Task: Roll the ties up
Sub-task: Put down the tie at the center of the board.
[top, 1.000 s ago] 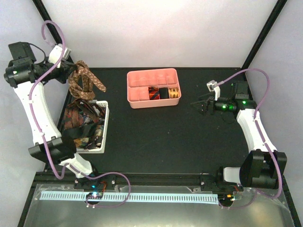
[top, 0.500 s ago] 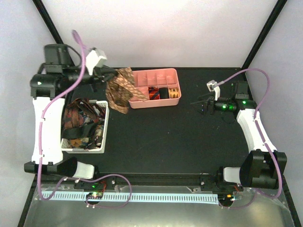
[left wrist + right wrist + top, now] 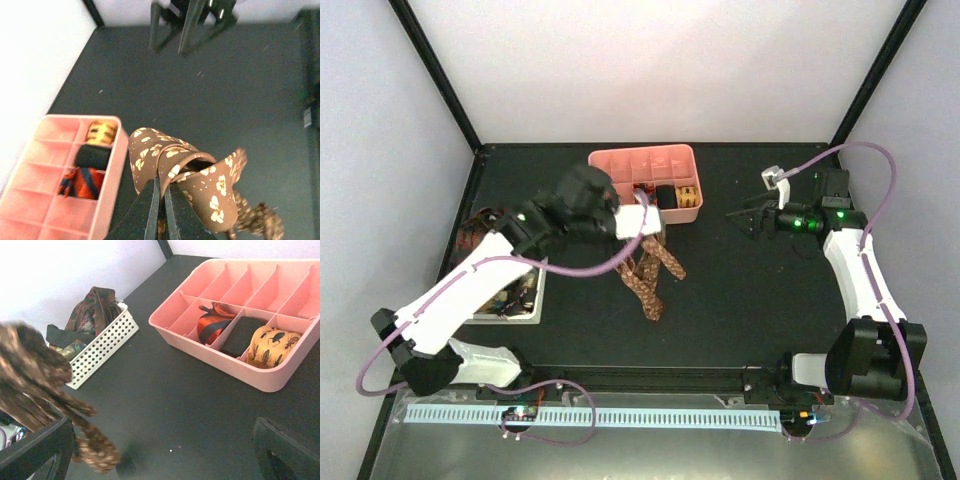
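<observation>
Tray [image 3: 200,347] with 3 rolled ties [image 3: 240,336], basket [image 3: 102,346] of loose ties [image 3: 92,302]

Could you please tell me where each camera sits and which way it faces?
Top external: above, behind the robot, looking down on the table; left arm and right arm show.
Left wrist: on the left arm, looking past its shut fingers and the brown tie toward the right gripper.
Right wrist: on the right arm, looking between its open fingers toward the basket.
All share the pink tray and tie.
</observation>
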